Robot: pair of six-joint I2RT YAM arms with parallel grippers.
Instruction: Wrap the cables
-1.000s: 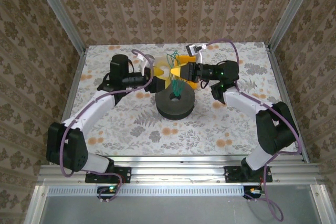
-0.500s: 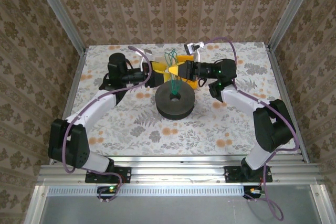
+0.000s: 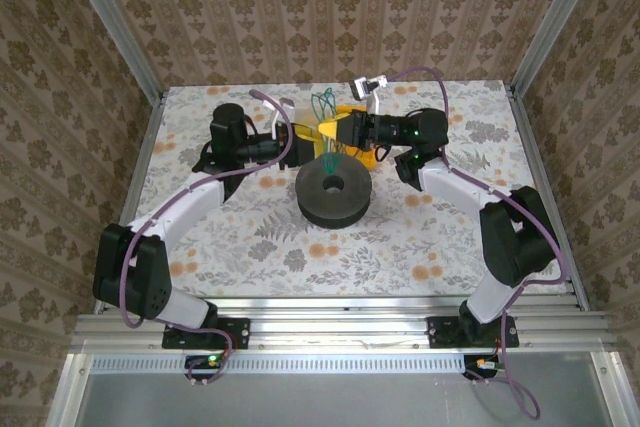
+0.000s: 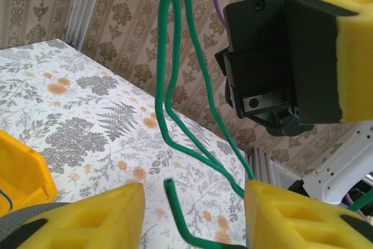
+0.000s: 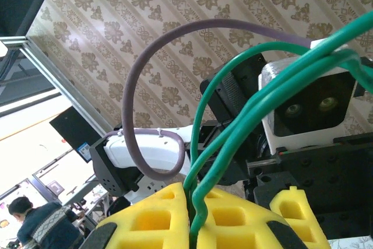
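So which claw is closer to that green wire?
Right. The right gripper pinches the green cable between its pads; the left gripper sits open, the cable's strands passing between its fingers.

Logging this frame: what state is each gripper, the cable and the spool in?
left gripper: open, the cable's loose end between its fingers.
right gripper: shut on the green cable.
green cable: held up in the air in loose loops, not wrapped.
black spool: lying flat on the table.
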